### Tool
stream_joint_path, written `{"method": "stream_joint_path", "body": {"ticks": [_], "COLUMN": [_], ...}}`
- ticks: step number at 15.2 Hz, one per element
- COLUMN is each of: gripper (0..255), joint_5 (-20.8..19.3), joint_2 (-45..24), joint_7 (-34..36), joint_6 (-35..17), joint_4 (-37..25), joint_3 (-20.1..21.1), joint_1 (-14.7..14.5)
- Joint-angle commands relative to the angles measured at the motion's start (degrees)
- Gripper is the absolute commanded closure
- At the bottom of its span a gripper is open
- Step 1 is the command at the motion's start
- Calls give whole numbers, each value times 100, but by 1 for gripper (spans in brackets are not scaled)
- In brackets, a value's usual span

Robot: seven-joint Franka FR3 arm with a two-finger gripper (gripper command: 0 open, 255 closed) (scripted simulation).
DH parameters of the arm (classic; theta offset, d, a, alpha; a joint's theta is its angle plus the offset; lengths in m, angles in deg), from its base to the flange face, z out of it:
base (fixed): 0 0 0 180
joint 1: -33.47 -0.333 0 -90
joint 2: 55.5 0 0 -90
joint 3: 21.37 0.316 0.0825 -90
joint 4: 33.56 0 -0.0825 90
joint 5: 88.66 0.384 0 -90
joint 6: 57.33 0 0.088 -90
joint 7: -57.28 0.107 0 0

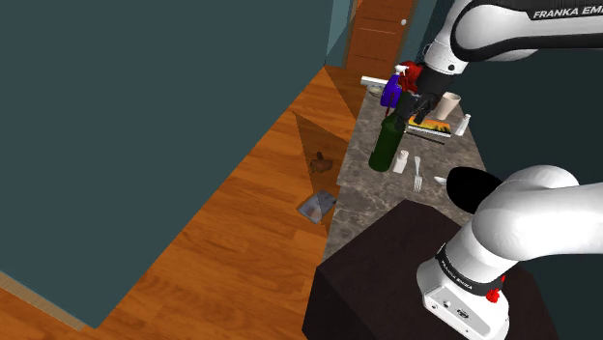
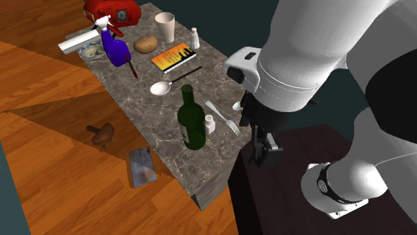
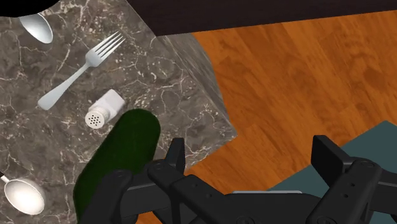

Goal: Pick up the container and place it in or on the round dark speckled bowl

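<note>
Hovering tool, fingers apart | green bottle just beside shaker | fork near

Reaches up and leftward in the shoulder view; points tool downward; spreads black fingers well apart, clasping nothing.

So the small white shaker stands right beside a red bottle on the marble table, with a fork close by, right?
Not quite: the bottle is dark green, not red. The second exterior view shows it plainly. The rest holds: the small white shaker stands right beside it on the marble table, with a fork close by.
</note>
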Motion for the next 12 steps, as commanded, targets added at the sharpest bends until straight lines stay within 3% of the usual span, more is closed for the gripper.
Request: {"method": "stream_joint_path", "body": {"ticks": [1,7,12], "gripper": [0,0,0], "joint_5": [-178,-620,-714], "joint_2": [-118,-859,-1844], "joint_7": [-314,-1264,-2164], "joint_6": [-351,-1497,-2541], "joint_4": [188,475,423], "joint_3": [-278,-1190,-2078], "joint_1": [89,260,127]}}
